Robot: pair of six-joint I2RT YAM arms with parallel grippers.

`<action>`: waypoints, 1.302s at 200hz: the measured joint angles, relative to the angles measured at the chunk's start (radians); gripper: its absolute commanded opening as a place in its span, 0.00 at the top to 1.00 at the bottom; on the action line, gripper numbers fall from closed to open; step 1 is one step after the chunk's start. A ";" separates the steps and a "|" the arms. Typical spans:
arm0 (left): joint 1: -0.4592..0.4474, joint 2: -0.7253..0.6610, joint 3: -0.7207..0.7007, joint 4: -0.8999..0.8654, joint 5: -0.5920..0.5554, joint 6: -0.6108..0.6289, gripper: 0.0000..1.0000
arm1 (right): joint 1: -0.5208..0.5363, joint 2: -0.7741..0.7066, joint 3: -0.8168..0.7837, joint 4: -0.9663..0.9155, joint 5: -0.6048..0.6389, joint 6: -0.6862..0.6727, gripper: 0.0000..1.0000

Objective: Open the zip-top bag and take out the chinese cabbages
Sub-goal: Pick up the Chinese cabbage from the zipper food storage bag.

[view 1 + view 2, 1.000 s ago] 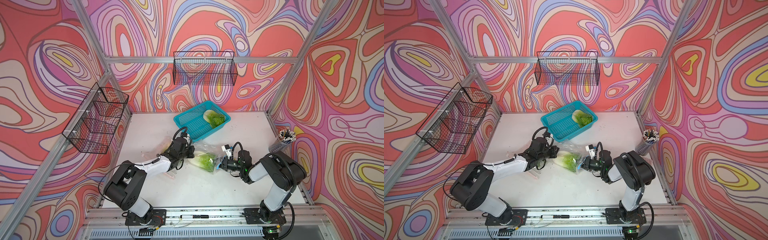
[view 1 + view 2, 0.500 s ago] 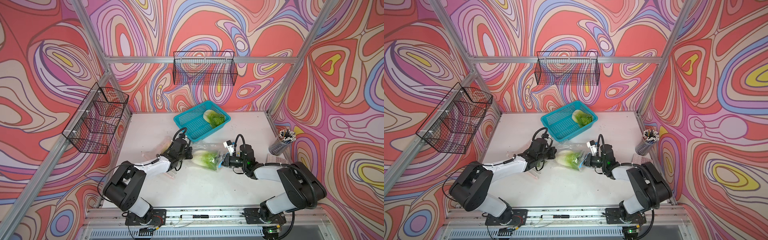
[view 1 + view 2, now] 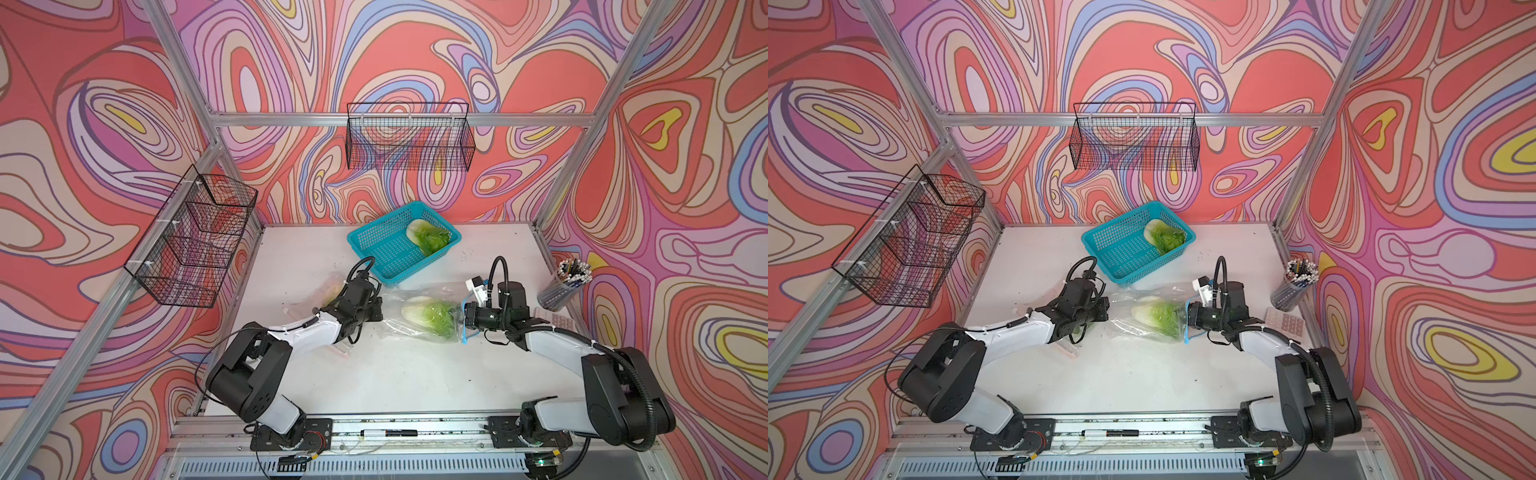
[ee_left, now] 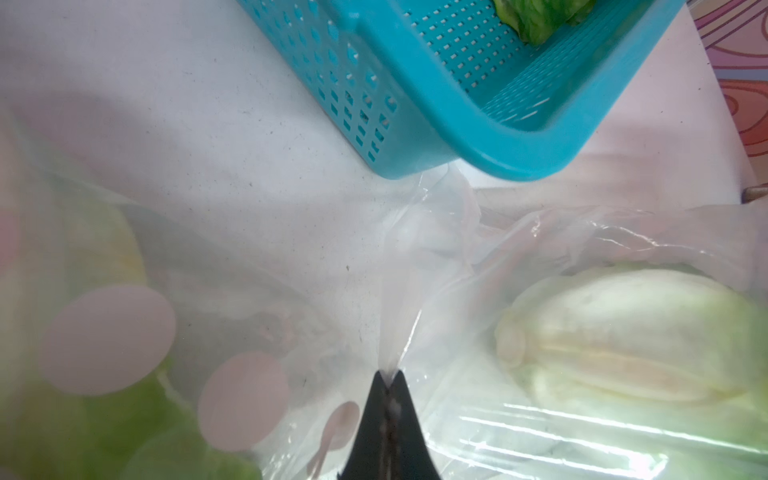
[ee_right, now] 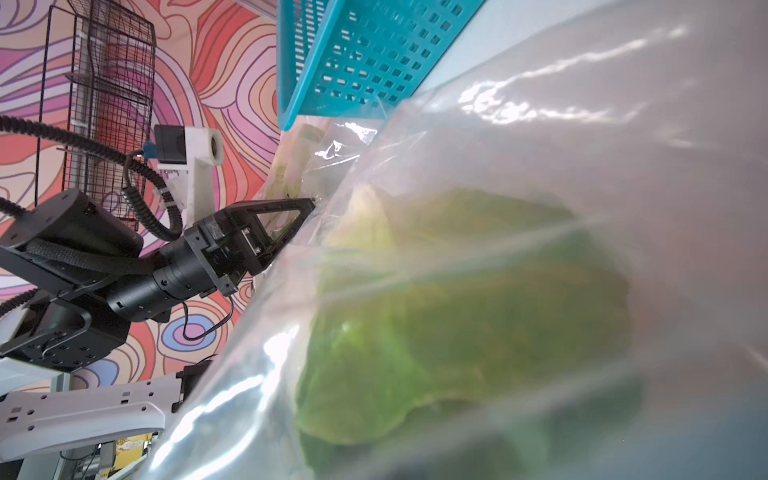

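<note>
In both top views a clear zip-top bag (image 3: 395, 327) is seen lying across the middle of the white desk (image 3: 395, 382), with one chinese cabbage (image 3: 430, 316) enclosed in it, whitish base to the left. The bag's left corner is pinched in the fully closed left jaws, and its blue zip strip (image 3: 1185, 332) at the right end is clamped in the closed right jaws. Above it, at upper centre, a teal basket (image 3: 386, 249) is set on the desk with a second cabbage (image 3: 428, 240) laid in its right part. A second plastic bag (image 3: 328, 286) is partly hidden under the left arm. A cup of pens (image 3: 565, 282) is placed at the right edge.

In the left wrist view the black jaws are shown shut at lower centre on a twisted fold of clear film. The bagged cabbage is found at lower right and the basket at upper right. The second plastic bag, pink-dotted, is at lower left with green cabbage leaves (image 4: 124, 415) seen through it.

In the right wrist view most of the frame is covered by the bag's film, the cabbage blurred at centre, the basket wall at the top. The left jaws are seen closed on the bag's far edge at left centre
</note>
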 measured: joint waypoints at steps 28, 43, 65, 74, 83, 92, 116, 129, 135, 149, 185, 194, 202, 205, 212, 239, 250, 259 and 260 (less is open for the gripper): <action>0.000 0.000 0.009 -0.019 -0.016 0.024 1.00 | -0.039 -0.033 0.005 -0.052 0.000 -0.009 1.00; 0.000 0.000 0.017 -0.034 -0.024 0.039 1.00 | -0.048 -0.047 0.018 -0.077 0.000 -0.014 1.00; 0.000 0.000 0.028 -0.053 -0.035 0.056 1.00 | -0.064 -0.070 0.033 -0.103 0.000 -0.017 1.00; 0.000 0.000 0.031 -0.056 -0.038 0.062 1.00 | -0.075 -0.082 0.035 -0.113 0.000 -0.019 1.00; 0.000 0.000 0.035 -0.061 -0.042 0.068 1.00 | -0.089 -0.092 0.037 -0.124 0.000 -0.020 1.00; 0.000 0.000 0.036 -0.063 -0.046 0.074 1.00 | -0.105 -0.101 0.040 -0.134 0.000 -0.021 1.00; 0.000 0.000 0.037 -0.069 -0.055 0.085 1.00 | -0.143 -0.132 0.045 -0.150 0.000 -0.018 1.00; 0.000 0.000 0.038 -0.076 -0.060 0.090 1.00 | -0.164 -0.145 0.050 -0.161 0.002 -0.018 1.00; 0.000 0.000 0.039 -0.079 -0.061 0.093 1.00 | -0.174 -0.150 0.054 -0.169 0.004 -0.018 1.00; 0.000 0.000 0.042 -0.084 -0.064 0.098 1.00 | -0.196 -0.160 0.060 -0.178 0.014 -0.015 1.00; 0.000 0.000 0.049 -0.087 -0.068 0.105 1.00 | -0.225 -0.201 0.059 -0.140 0.035 0.047 1.00; 0.000 0.000 0.049 -0.087 -0.068 0.107 1.00 | -0.225 -0.212 0.056 -0.111 0.036 0.072 1.00; 0.000 0.000 0.049 -0.087 -0.069 0.108 1.00 | -0.226 -0.219 0.050 -0.083 0.036 0.098 1.00; 0.000 0.000 0.049 -0.087 -0.070 0.108 1.00 | -0.226 -0.223 0.046 -0.068 0.037 0.111 1.00; 0.000 0.000 0.049 -0.087 -0.071 0.108 1.00 | -0.227 -0.229 0.039 -0.041 0.036 0.136 1.00; 0.000 0.000 0.050 -0.090 -0.076 0.109 1.00 | -0.228 -0.243 0.020 0.046 0.037 0.238 1.00; 0.000 0.000 0.050 -0.091 -0.077 0.112 1.00 | -0.230 -0.249 0.020 0.077 0.040 0.275 1.00; 0.000 0.000 0.050 -0.090 -0.077 0.114 1.00 | -0.232 -0.255 0.020 0.101 0.045 0.302 1.00; 0.000 0.000 0.050 -0.090 -0.078 0.115 1.00 | -0.232 -0.255 0.020 0.103 0.046 0.304 1.00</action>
